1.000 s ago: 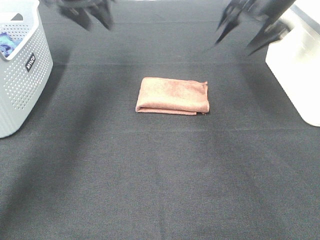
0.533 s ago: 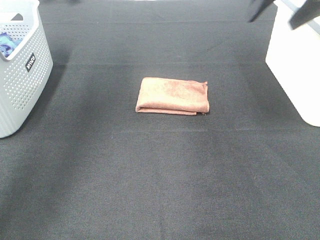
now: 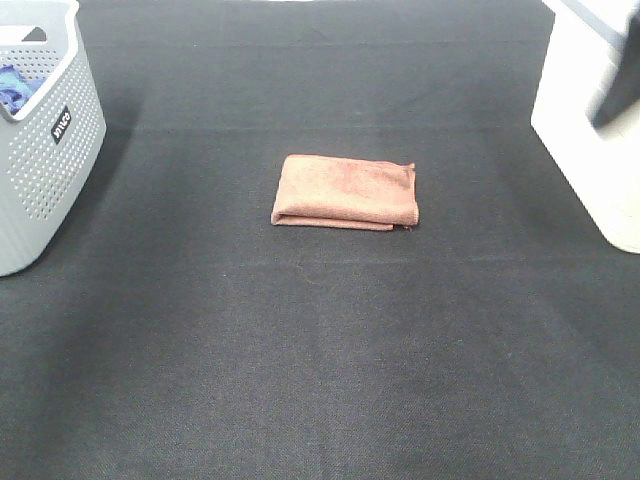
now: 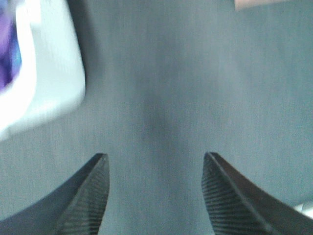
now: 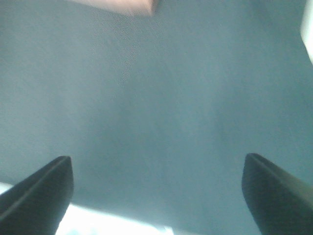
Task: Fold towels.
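My left claw [image 4: 155, 159] hangs partly open, gripping nothing; my right claw [image 5: 157, 161] likewise, but spread wide — both above bare black tabletop [image 3: 320, 360]. Well ahead of each lies the folded reddish-brown towel [image 3: 346, 191], flat, with the grey basket [image 3: 45, 130] beside my left claw.
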Available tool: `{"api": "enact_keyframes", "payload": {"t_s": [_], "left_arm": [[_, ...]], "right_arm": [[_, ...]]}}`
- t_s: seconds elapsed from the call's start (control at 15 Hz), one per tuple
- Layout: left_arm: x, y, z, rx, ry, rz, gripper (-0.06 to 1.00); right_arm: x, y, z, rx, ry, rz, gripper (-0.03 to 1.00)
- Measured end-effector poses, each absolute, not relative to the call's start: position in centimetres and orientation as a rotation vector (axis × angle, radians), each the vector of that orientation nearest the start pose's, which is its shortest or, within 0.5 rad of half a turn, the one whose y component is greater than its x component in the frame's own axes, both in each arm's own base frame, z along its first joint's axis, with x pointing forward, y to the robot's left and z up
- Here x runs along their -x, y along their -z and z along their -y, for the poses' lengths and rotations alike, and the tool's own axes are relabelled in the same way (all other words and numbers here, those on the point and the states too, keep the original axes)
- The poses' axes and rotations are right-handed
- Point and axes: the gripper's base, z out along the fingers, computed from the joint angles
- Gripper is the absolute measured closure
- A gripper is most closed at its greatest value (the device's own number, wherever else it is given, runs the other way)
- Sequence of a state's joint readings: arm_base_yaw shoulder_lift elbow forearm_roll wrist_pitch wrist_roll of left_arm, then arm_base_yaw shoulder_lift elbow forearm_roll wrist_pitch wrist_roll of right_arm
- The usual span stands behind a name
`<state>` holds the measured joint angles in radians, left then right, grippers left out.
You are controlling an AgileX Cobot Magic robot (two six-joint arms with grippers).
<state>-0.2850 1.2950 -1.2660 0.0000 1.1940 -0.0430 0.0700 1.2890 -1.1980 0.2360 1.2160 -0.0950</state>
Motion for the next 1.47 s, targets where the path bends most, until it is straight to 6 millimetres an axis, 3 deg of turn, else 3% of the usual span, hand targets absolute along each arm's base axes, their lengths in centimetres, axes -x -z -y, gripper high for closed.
{"api": "enact_keyframes", "payload": {"t_s": [0.2,0.4,0.67,1.0,1.47], "left_arm": [[-17.4,-33.1,5.1,-0.309,0.102,-2.689,0.39],[-12.2,-30.5,3.6,-0.295,0.111,-2.661,0.39],[-7.2,-27.5,2.1,-0.301,0.123,-2.581,0.39],[-5.1,-26.9,2.3,-0.483,0.201,-2.385,0.39],[-5.0,-26.9,2.7,-0.573,0.231,-2.361,0.39]], "right_arm": [[-18.3,-32.1,-2.1,0.088,-0.146,-2.755,0.09],[-13.9,-30.4,-1.5,0.083,-0.107,-2.663,0.09],[-8.8,-28.3,-1.1,0.134,-0.090,-2.522,0.09],[-5.0,-27.4,-0.9,0.200,-0.066,-2.367,0.09],[-4.2,-27.5,-0.9,0.195,-0.078,-2.337,0.09]]}}
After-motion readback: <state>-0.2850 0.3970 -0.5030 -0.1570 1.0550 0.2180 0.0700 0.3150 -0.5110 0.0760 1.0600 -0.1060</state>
